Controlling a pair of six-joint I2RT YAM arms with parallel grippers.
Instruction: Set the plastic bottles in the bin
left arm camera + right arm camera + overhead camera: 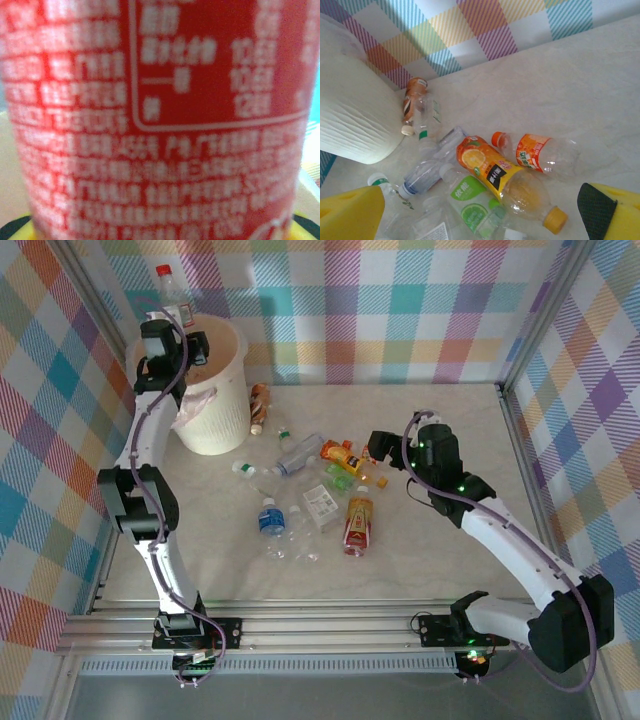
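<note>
My left gripper (172, 318) is raised over the far-left rim of the cream-white bin (225, 400) and is shut on an upright bottle with a red cap and red label (168, 285). That label (160, 120) is pressed close against the left wrist camera. Several plastic bottles lie in a heap mid-table: an orange-juice one (492, 167), an orange-capped one (540, 155), a green-labelled one (470, 200), a clear blue-capped one (427, 170) and a brown one (412, 102) by the bin (355, 115). My right gripper (480, 220) hovers open above the heap with nothing between its fingers.
More bottles lie nearer the arms: a blue-labelled one (271, 518), a red-orange one (358, 523) and a clear one with a white label. Checked walls close the back and sides. Bare tabletop (450, 420) stretches right of the heap.
</note>
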